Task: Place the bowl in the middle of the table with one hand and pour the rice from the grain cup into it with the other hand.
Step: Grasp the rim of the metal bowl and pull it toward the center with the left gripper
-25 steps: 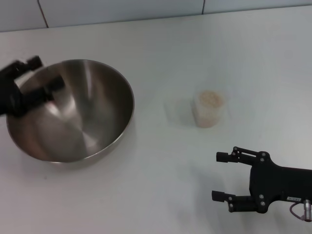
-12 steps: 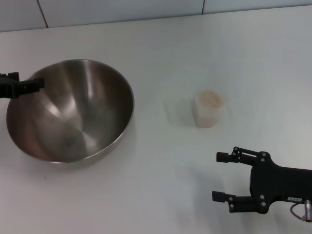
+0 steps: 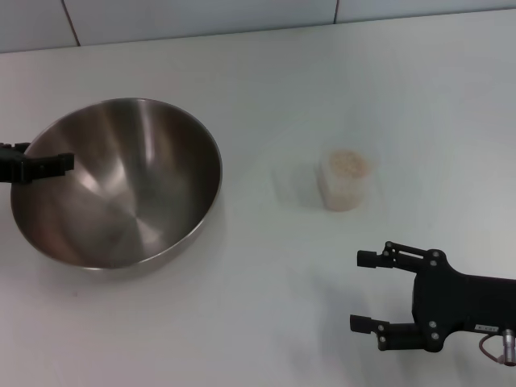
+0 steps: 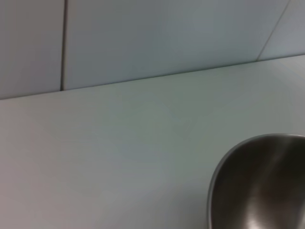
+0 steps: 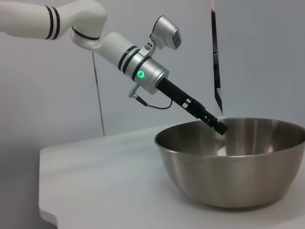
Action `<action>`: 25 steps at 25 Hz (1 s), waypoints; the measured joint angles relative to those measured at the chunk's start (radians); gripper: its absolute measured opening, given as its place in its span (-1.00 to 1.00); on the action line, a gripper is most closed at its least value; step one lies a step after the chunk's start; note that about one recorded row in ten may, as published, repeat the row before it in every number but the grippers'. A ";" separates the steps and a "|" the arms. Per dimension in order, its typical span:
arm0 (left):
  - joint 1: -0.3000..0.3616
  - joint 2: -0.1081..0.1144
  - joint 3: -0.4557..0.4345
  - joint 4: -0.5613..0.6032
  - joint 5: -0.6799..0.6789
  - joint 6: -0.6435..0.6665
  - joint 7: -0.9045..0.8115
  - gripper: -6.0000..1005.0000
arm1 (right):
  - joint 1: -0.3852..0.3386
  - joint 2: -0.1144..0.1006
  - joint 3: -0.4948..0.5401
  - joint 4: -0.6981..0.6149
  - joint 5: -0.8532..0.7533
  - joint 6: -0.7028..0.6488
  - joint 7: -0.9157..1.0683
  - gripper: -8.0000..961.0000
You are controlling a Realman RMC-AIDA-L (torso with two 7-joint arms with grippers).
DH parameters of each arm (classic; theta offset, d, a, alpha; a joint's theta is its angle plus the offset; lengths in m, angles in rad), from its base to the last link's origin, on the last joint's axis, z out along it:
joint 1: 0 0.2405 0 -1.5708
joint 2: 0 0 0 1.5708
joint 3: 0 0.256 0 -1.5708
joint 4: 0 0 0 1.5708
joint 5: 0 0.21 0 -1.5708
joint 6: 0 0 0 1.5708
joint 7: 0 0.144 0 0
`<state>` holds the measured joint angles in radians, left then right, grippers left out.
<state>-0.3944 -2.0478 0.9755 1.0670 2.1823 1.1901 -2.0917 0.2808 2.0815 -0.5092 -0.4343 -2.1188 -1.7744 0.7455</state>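
Note:
The steel bowl (image 3: 117,181) stands on the left side of the white table (image 3: 282,81); it is empty. My left gripper (image 3: 44,164) reaches in from the left edge and lies at the bowl's left rim. In the right wrist view it (image 5: 217,124) slants down to the rim of the bowl (image 5: 233,167). The grain cup (image 3: 345,181) stands upright right of centre, with rice (image 3: 349,163) in it. My right gripper (image 3: 361,290) is open and empty near the front right, a short way in front of the cup. The left wrist view shows only part of the bowl's rim (image 4: 217,181).
A tiled wall (image 3: 201,16) runs along the back of the table. The table's edge (image 5: 43,191) shows beyond the bowl in the right wrist view. Bare tabletop lies between the bowl and the cup.
My left gripper has come down from above the bowl's left side to its rim and has settled there. The bowl, the cup and the right arm have not moved.

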 joint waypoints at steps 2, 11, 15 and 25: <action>-0.001 0.000 0.000 0.007 0.001 0.010 0.000 0.62 | 0.002 0.000 0.000 -0.001 0.000 0.000 0.000 0.74; -0.014 0.011 0.008 0.017 0.010 0.035 0.004 0.09 | 0.003 0.000 0.000 -0.001 -0.001 0.000 0.000 0.74; -0.027 0.011 0.006 0.012 0.034 0.041 0.003 -0.11 | 0.003 0.000 0.000 -0.001 -0.001 0.002 0.000 0.74; -0.058 0.000 0.000 0.016 0.085 0.057 -0.005 -0.71 | -0.003 -0.002 0.000 -0.001 -0.001 0.002 0.000 0.74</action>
<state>-0.4523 -2.0478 0.9758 1.0834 2.2672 1.2471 -2.0972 0.2778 2.0800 -0.5093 -0.4357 -2.1200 -1.7721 0.7456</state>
